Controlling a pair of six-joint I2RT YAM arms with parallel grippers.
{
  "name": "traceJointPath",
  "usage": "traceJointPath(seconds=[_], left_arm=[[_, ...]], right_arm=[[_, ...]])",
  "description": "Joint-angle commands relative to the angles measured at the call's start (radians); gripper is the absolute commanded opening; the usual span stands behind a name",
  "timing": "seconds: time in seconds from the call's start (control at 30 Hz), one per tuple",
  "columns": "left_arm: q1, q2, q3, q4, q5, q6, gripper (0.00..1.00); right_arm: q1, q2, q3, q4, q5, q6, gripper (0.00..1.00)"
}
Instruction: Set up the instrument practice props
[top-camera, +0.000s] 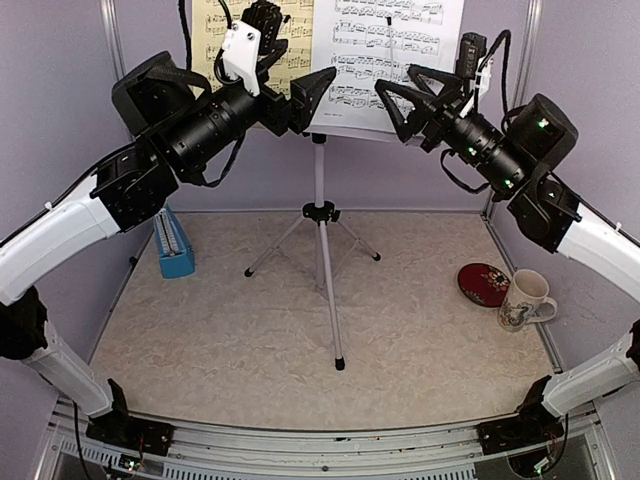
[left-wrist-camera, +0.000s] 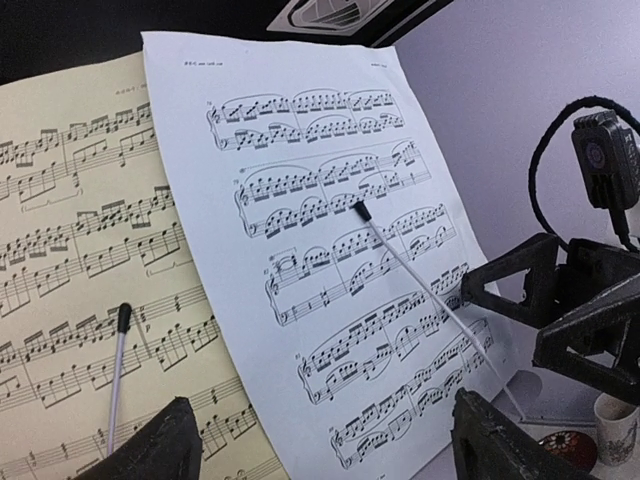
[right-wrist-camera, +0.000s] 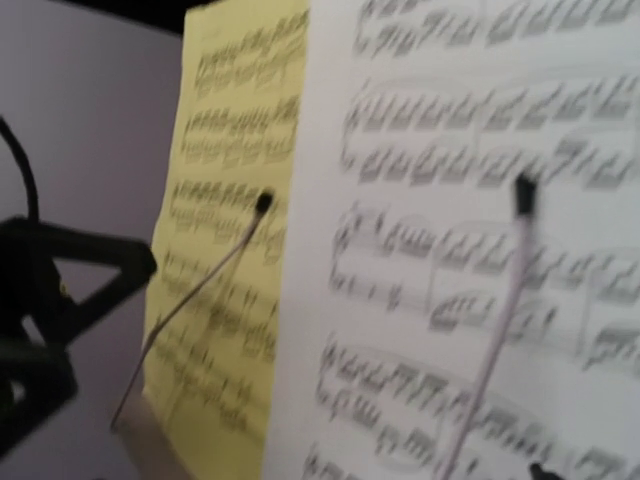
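The music stand (top-camera: 320, 212) is upright mid-tabletop (top-camera: 430, 340), pole vertical, desk facing the arms, carrying the yellow sheet (top-camera: 208, 40) left and white sheet (top-camera: 400, 45) right, both portrait. The blue metronome (top-camera: 176, 245) stands point-up by the left edge. Left fingers (top-camera: 312, 95) and right fingers (top-camera: 396, 101) are spread apart, empty

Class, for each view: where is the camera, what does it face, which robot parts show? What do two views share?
Top external: above, behind the bases, facing table and music stand; both arms show.
Left wrist: on left arm, facing yellow sheet and white sheet; left fingers below, right fingers right.
Right wrist: on right arm, close on both sheets; left fingers at left.
Wrist views share both sheets.
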Motion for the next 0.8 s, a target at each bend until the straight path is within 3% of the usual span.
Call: traceJointPath(seconds=[0.0, 0.17, 0.47, 0.6, 0.77], left_arm=[[0.003, -0.111, -0.184, 0.138, -0.114, -0.033, 0.84], [0.012, -0.209, -0.407, 0.159, -0.149, -0.083, 0.84], [0.044, -0.422, -0.905, 0.288, -0.135, -0.363, 0.80], [0.061, -0.430, -1.012, 0.322, -0.127, -0.456, 0.78], [0.076, -0.375, -1.002, 0.358, -0.125, -0.498, 0.78]], right_arm=[[-0.003, -0.024, -0.070, -0.034, -0.101, -0.027, 0.88], [-0.004, -0.024, -0.156, -0.058, -0.195, -0.010, 0.90], [-0.003, -0.088, -0.456, 0.002, -0.255, 0.136, 0.89], [-0.001, -0.079, -0.537, 0.032, -0.263, 0.194, 0.89], [-0.002, -0.070, -0.397, -0.105, -0.221, 0.075, 0.89]])
